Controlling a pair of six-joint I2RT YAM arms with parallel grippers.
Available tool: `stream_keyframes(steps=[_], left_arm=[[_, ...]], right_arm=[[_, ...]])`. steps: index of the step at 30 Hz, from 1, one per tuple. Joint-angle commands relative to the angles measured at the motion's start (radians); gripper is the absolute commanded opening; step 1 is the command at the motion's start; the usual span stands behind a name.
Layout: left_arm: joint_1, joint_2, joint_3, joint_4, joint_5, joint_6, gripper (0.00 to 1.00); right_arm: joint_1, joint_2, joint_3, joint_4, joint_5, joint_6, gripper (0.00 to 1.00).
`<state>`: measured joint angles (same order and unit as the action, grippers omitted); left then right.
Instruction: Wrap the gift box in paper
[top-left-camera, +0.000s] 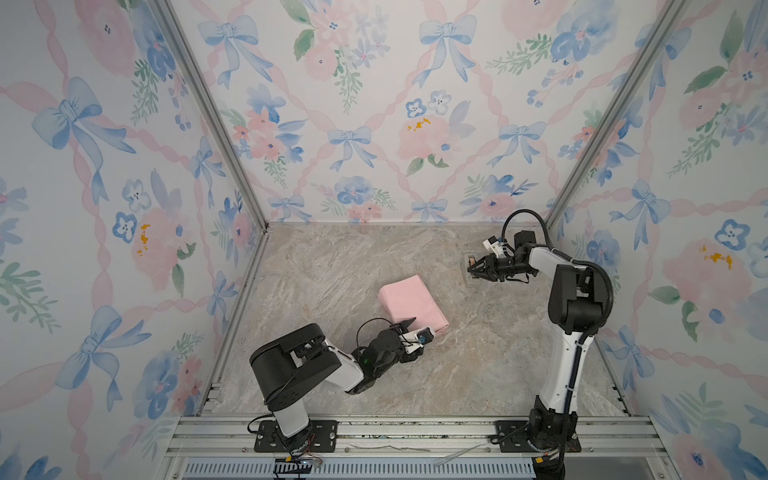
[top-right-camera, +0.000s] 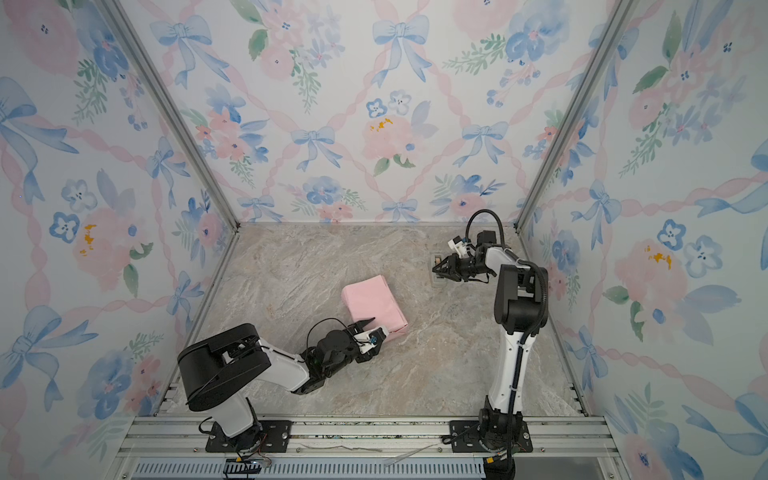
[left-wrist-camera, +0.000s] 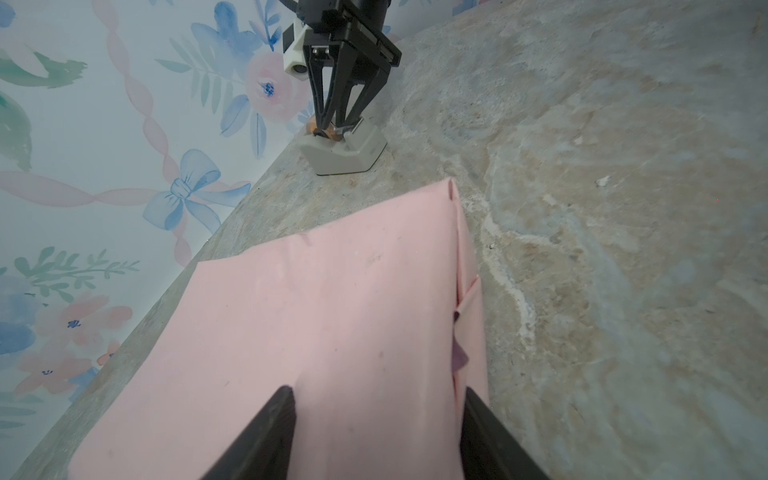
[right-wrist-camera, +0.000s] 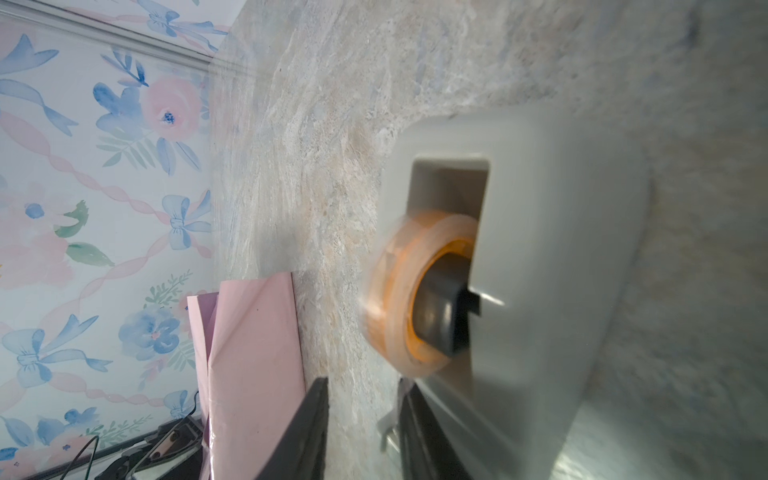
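Left wrist view is showing us the nearest part. The left gripper (left-wrist-camera: 378, 390) is reaching over the near end of the paper (left-wrist-camera: 332, 291). One jaw is pressing on the pink top and the other is sitting against the folded side. We are judging that it is squeezing the bundle to hold the wrap shut.

We are not seeing the box at all. We are guessing it is hiding inside the paper, which is lying in the middle of the table (left-wrist-camera: 623, 208). A tiny bit of lilac is peeking out at the side fold.

Farther off, well apart from the paper, the tape holder (left-wrist-camera: 349, 153) is sitting toward the far right of the table. The right gripper (left-wrist-camera: 334, 124) is pointing down at it, right at the tape (right-wrist-camera: 399, 291). Its jaws are standing a little apart. We cannot tell if any strip is between them, because the right wrist view is blurry.

So we are thinking the step in hand is getting tape. The next move is calling for a pinch on the loose end, a short pull, and a tear on the cutter. After that the strip is going to the fold. The near jaws must not let go, or the paper may spring open.
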<state>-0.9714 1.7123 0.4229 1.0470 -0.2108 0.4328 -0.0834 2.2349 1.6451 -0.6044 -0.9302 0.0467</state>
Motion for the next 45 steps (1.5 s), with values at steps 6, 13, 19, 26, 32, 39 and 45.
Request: stream_keyframes(steps=[6,13,19,26,32,39,45], left_arm=[[0.017,0.029,-0.004,-0.081,0.007,-0.018,0.62],[0.016,0.027,-0.006,-0.082,0.002,-0.016,0.63],[0.016,0.027,-0.006,-0.082,0.002,-0.017,0.62],[0.016,0.021,-0.008,-0.081,-0.001,-0.014,0.62],[0.017,0.015,-0.010,-0.081,-0.002,-0.014,0.62],[0.017,0.009,-0.015,-0.082,-0.003,-0.012,0.62],[0.016,0.010,-0.013,-0.081,0.001,-0.012,0.62]], right_arm=[[-0.006,-0.004,-0.042,-0.004,0.053,0.042,0.19],[-0.010,-0.035,-0.069,0.072,-0.006,0.092,0.05],[-0.010,-0.092,-0.097,0.113,-0.031,0.127,0.00],[-0.018,-0.164,-0.138,0.158,-0.062,0.180,0.00],[-0.026,-0.216,-0.181,0.177,-0.065,0.219,0.00],[-0.042,-0.319,-0.317,0.211,-0.029,0.253,0.00],[-0.050,-0.449,-0.518,0.300,0.004,0.292,0.00]])
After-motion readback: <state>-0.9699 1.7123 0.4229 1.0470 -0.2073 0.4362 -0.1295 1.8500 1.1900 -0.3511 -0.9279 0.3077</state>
